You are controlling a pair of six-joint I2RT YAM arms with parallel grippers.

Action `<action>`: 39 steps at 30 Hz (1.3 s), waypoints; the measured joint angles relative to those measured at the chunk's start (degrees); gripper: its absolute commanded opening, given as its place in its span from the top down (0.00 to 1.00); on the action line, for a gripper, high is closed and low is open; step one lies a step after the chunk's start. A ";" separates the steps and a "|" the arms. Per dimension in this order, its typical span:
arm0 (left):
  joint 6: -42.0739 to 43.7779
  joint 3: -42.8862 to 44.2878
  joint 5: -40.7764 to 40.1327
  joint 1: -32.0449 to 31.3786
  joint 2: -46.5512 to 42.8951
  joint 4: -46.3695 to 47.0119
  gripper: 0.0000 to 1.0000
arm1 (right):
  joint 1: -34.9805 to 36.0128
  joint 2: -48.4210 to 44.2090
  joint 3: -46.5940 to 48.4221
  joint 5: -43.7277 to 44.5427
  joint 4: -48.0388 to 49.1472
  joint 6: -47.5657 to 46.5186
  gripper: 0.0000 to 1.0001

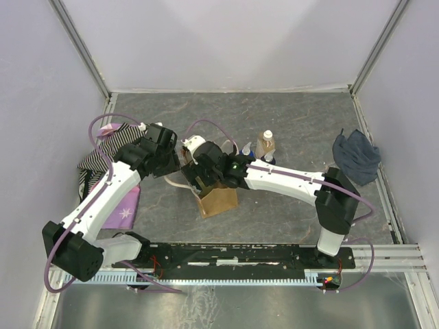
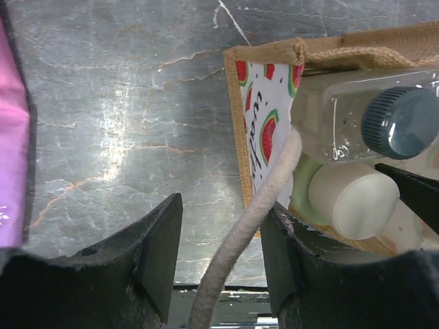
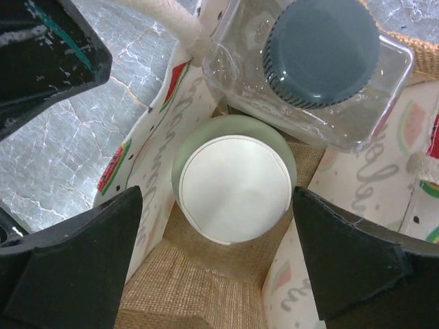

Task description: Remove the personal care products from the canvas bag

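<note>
Left fingers [image 2: 221, 264] flank the bag's handle [image 2: 255, 212]; right fingers [image 3: 218, 257], apart, seemingly straddle the cream bottle [image 3: 233, 185].

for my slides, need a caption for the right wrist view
Open right gripper poised above the cream bottle inside the canvas bag, beside the clear bottle.

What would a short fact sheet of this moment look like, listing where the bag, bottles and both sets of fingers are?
canvas bag: upright on the table, mouth open
inside bag: clear square bottle with dark cap; cream bottle with white cap
already out: amber bottle standing to the right of the bag
left fingers: either side of the bag's cream handle
right fingers: open, straddling the cream bottle
blue-grey cloth: far right
</note>
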 measured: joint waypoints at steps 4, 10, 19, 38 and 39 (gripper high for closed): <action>0.35 0.00 -1.46 0.24 0.00 -0.79 0.44 | 0.24 0.96 0.00 0.55 1.44 -0.28 0.05; 0.72 0.00 -4.61 1.03 0.00 -1.55 0.44 | 0.66 3.23 0.74 0.57 4.57 -0.31 0.12; 0.76 0.37 -3.10 0.85 -0.24 -1.84 0.44 | 0.76 2.54 -4.35 2.99 8.76 0.02 0.14; 0.74 0.98 2.10 -0.13 -1.62 -1.73 0.44 | 0.28 5.27 -9.53 4.13 10.97 2.40 0.35; 0.74 0.98 2.10 -0.13 -1.68 -1.73 0.44 | 0.28 5.60 -9.14 4.13 11.02 2.49 0.39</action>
